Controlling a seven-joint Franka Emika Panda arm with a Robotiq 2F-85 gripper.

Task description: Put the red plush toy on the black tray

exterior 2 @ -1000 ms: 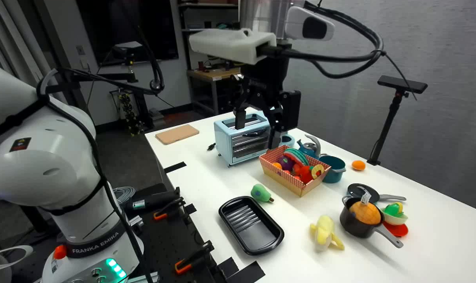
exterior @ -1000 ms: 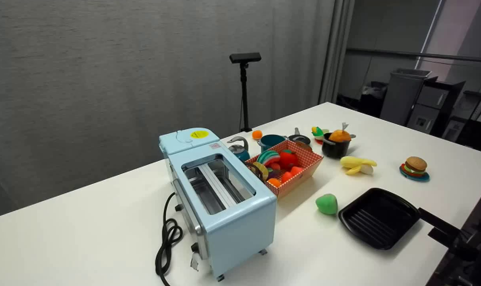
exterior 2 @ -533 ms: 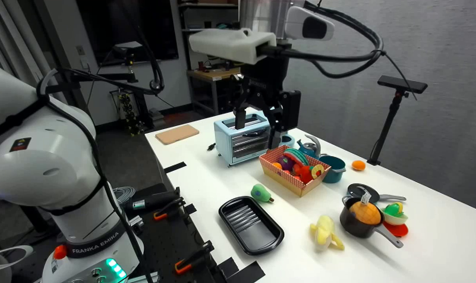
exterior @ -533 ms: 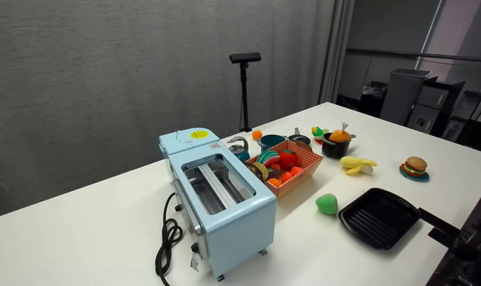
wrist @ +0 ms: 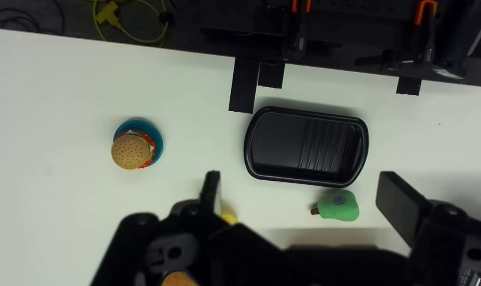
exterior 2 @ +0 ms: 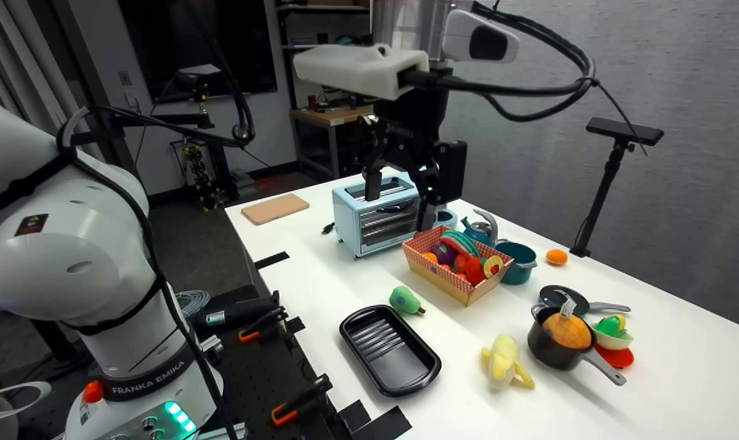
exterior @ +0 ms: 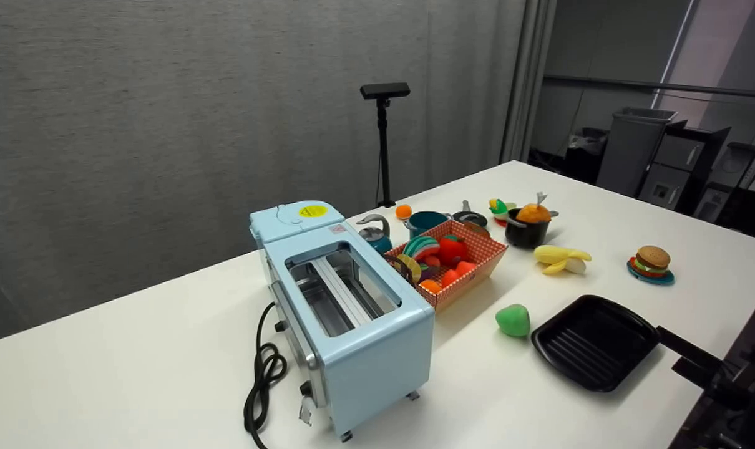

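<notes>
I judge that the task is at its very beginning. The red toy (exterior: 453,249) is not yet on the black tray (exterior 2: 400,363); in both exterior views it lies inside the checked basket (exterior 2: 433,275), just beside a watermelon slice (exterior: 422,247). Because other red toys (exterior: 465,268) share this basket, I cannot say with certainty which one is meant; I take the largest. On the tray I see no toy at all. It lies flat on the table (exterior 2: 656,379), near a green pear (wrist: 340,206). What is left is probably everything: to reach into the basket, to take the toy, to lift it over the basket wall, to carry it to the tray and to let it go there.

The pincer (wrist: 302,194) has its two fingers wide apart and holds nothing. In an exterior view it hangs high above the table and points down, while the arm (exterior 2: 70,263) rises beside the table and goes out of the picture at its upper part. In the wrist view the tray and the pear show well below the fingers; the basket I cannot make out there.
</notes>
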